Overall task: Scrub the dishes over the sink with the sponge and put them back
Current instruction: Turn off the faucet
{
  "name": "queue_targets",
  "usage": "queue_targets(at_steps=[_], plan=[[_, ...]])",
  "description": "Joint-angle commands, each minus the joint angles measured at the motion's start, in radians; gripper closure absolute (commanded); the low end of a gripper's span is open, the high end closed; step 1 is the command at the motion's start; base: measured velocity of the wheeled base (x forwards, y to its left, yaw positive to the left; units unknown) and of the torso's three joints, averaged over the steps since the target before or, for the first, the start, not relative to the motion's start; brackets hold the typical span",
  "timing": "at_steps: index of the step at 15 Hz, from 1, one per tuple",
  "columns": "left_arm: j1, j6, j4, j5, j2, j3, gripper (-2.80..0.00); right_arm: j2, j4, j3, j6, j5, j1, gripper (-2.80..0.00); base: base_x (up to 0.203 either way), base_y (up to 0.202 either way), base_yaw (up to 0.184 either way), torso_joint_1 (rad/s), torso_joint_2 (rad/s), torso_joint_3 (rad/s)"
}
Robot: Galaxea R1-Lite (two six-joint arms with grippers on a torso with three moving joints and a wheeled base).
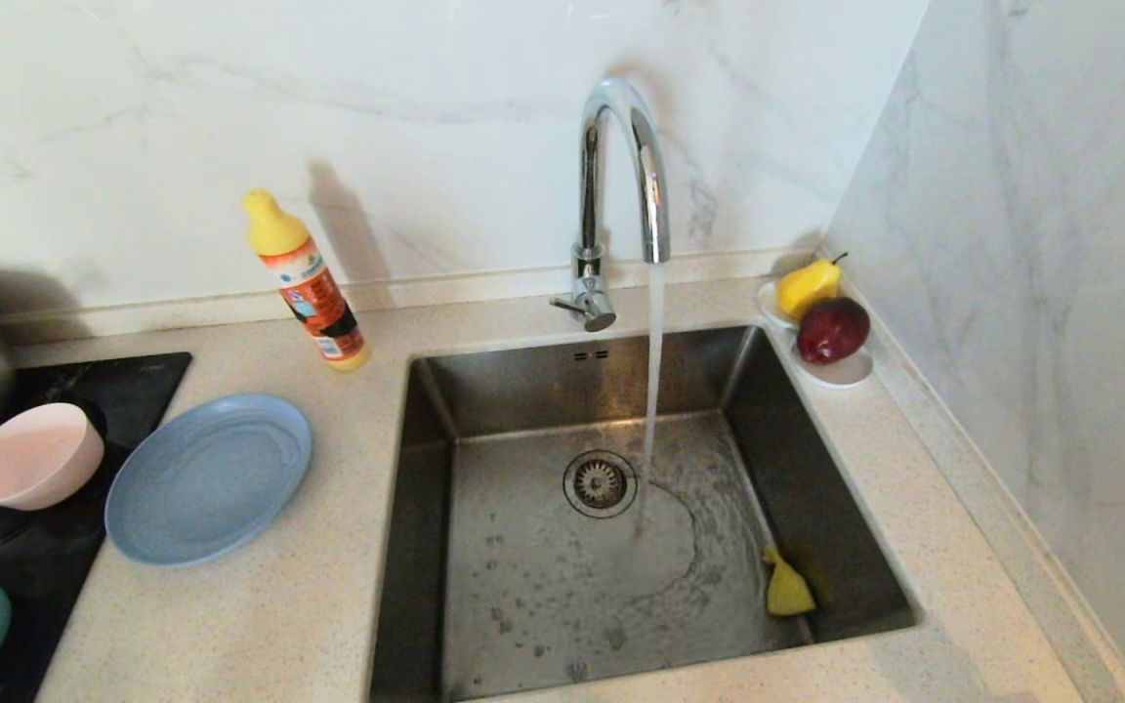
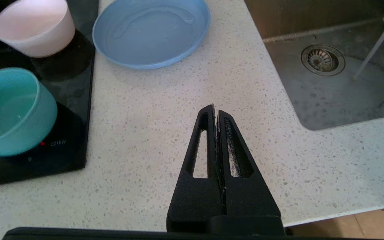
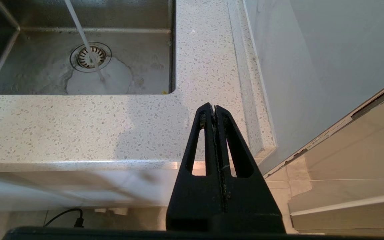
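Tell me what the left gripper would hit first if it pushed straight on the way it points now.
Most likely the bare countertop. The left gripper is shut, empty, and aimed at open speckled stone between the blue plate and the sink. If its line runs shallower than it looks, the plate's near rim could come first.

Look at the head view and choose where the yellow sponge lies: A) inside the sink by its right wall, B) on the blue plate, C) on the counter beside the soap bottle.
A: the sponge rests on the sink floor against the right wall.
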Motion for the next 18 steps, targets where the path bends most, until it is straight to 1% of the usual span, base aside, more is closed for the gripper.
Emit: queue_targets(at_steps=[1,2,3,4,5,6,7,9,11,12,13,14,16,18], plan=[[0.0,0.006,-0.012,-0.002,0.001,0.006,0.0,0.001,0.001,-0.001,-0.001,0.0,0.0,0.0,0.0,0.0,0.0,0.0,0.0,0.0],[0.0,0.013,-0.012,-0.005,0.001,0.007,0.0,0.0,0.0,0.001,-0.001,0.0,0.0,0.0,0.0,0.0,0.0,0.0,0.0,0.0],[0.0,0.003,-0.016,-0.008,0.001,0.007,0.0,0.001,0.001,0.001,0.002,-0.001,0.0,0.0,0.0,0.0,0.0,0.0,0.0,0.0],[0.0,-0.003,-0.018,-0.009,0.001,-0.021,0.0,0.0,0.001,0.001,0.001,0.0,0.0,0.0,0.0,0.0,0.0,0.0,0.0,0.0],[0.0,-0.008,-0.008,-0.024,0.004,-0.091,0.0,0.0,0.001,0.001,0.002,0.0,0.0,0.0,0.0,0.0,0.0,0.0,0.0,0.0],[0.0,-0.016,0.016,-0.064,0.02,-0.178,0.0,0.0,0.001,0.001,0.003,-0.001,0.0,0.0,0.0,0.0,0.0,0.0,0.0,0.0],[0.0,-0.023,0.048,-0.119,0.059,-0.261,0.0,0.001,0.001,0.001,0.003,0.0,0.0,0.0,0.0,0.0,0.0,0.0,0.0,0.0],[0.0,-0.068,0.1,-0.264,0.244,-0.405,0.0,0.0,0.001,0.001,0.003,0.0,0.0,0.0,0.0,0.0,0.0,0.0,0.0,0.0],[-0.001,-0.11,0.104,-0.408,0.472,-0.491,0.0,0.001,0.001,0.001,0.003,-0.001,0.0,0.0,0.0,0.0,0.0,0.0,0.0,0.0],[-0.001,-0.123,0.083,-0.474,0.591,-0.518,0.0,0.0,0.001,0.001,0.003,-0.001,0.0,0.0,0.0,0.0,0.0,0.0,0.0,0.0],[-0.003,-0.131,0.045,-0.533,0.71,-0.537,0.0,0.001,0.001,0.001,0.003,-0.001,0.0,0.0,0.0,0.0,0.0,0.0,0.0,0.0],[-0.004,-0.139,-0.017,-0.591,0.84,-0.554,0.0,0.0,0.001,0.001,0.003,0.0,0.0,0.0,0.0,0.0,0.0,0.0,0.0,0.0],[-0.016,-0.154,-0.181,-0.683,1.08,-0.581,0.0,0.001,0.001,0.001,0.003,0.0,0.0,0.0,0.0,0.0,0.0,0.0,0.0,0.0],[-0.081,-0.191,-0.376,-0.749,1.306,-0.618,0.0,0.0,0.001,0.001,0.003,0.0,0.0,0.0,0.0,0.0,0.0,0.0,0.0,0.0]])
